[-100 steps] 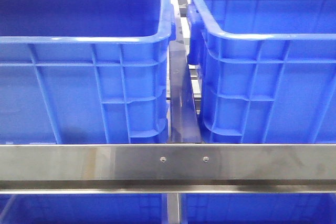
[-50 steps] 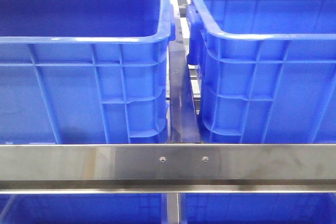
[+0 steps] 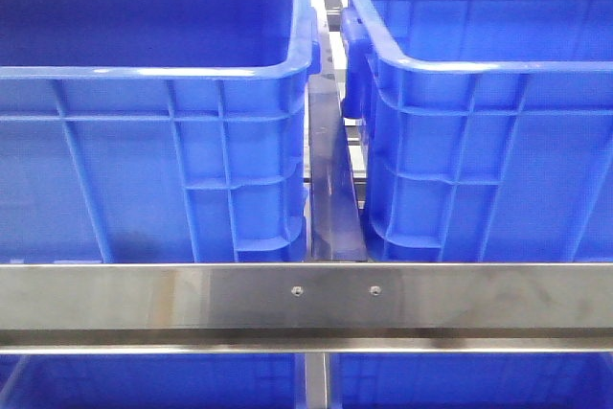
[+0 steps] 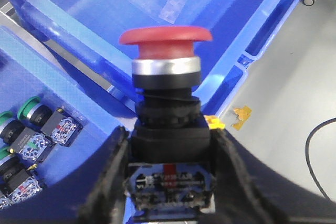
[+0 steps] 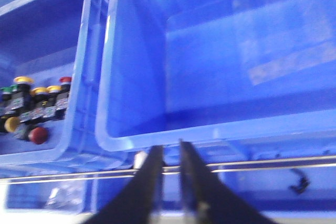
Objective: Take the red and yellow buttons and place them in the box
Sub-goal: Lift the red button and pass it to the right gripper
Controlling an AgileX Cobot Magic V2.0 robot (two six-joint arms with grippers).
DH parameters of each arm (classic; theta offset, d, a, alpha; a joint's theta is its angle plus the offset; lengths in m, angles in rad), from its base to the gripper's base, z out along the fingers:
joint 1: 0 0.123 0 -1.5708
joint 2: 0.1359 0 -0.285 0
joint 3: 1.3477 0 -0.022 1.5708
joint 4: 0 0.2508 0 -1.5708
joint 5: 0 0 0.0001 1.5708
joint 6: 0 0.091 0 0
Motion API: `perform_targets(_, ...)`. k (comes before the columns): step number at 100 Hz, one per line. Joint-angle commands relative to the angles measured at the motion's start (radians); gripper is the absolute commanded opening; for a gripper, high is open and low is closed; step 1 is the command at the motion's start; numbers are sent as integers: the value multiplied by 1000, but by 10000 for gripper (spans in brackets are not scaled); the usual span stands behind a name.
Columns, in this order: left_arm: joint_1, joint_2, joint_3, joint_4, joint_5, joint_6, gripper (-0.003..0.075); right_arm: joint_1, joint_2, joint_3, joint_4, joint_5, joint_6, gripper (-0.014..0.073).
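Nothing has shifted in the front view across the last second: both crates and the steel rail sit exactly as they did, and neither of my arms shows there.

My left gripper (image 4: 170,192) is clamped on the red button (image 4: 165,43), its black body squeezed between the two fingers (image 4: 107,182), the red mushroom cap pointing away from the wrist toward twelve o'clock in that picture. It hangs over a crate wall, with a blue crate (image 4: 157,3) beyond the cap and a second bin at about eight o'clock holding green buttons (image 4: 29,111) on their contact blocks.

I judge this the carry step for the red one: lifted, not yet placed. Next I need to bring it clear over the receiving box's open floor, then part the fingers.

My right gripper (image 5: 168,182) has its fingers nearly together with only a thin gap, holding nothing. It hangs before the rim of an empty blue box (image 5: 210,77); at nine o'clock a neighbouring bin holds yellow-capped buttons (image 5: 39,91) and another red button (image 5: 38,135).

Only the wrist views show buttons and grippers; the front view gives just the left crate (image 3: 153,122), the right crate (image 3: 488,122) and the steel rail (image 3: 306,299).
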Motion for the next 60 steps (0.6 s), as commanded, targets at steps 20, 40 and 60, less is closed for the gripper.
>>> perform_targets(20,-6,-35,-34,-12,-61,0,-19,0,72,-33,253,-93,-79,580)
perform_targets(40,-6,-35,-34,-13,-61,0,-19,0,163,-33,641,-78,-375,582)
perform_targets(60,-6,-35,-34,-13,-61,0,-19,0,298,-33,911,-7,-585,582)
